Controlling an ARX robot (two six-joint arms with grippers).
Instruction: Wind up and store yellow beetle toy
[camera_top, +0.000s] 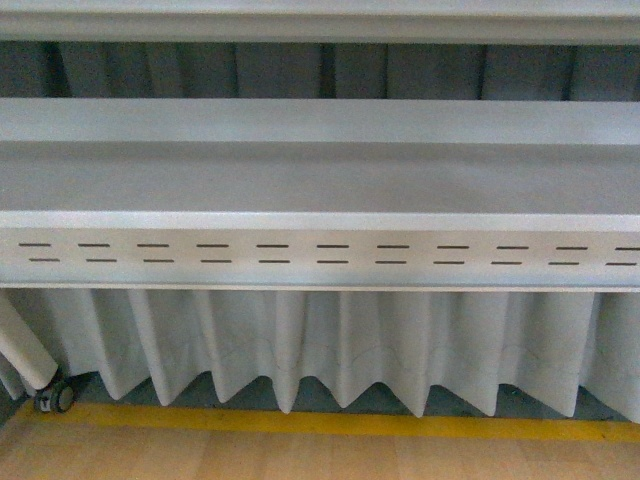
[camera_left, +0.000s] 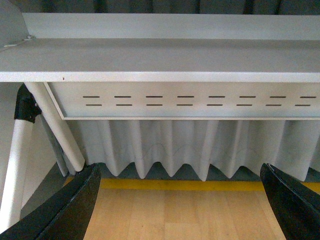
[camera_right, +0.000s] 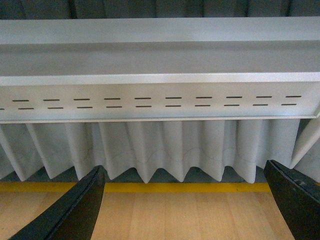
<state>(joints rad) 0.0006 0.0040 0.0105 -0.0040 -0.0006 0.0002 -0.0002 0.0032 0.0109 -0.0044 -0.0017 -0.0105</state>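
Before the grey table (camera_top: 300, 180), my left claw (camera_left: 180, 170) and right claw (camera_right: 185, 170) are gaping wide, holding nothing. No yellow beetle toy is showing, so I'm reckoning on searching toward twelve o'clock first.

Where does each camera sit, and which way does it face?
Front view: on the robot's body, facing a grey table with a slotted panel; no arm shows.
Left wrist view: on the left wrist, facing table and leg; open left gripper shows.
Right wrist view: on the right wrist, facing the panel; open right gripper shows.
All share the pleated curtain and yellow floor line.
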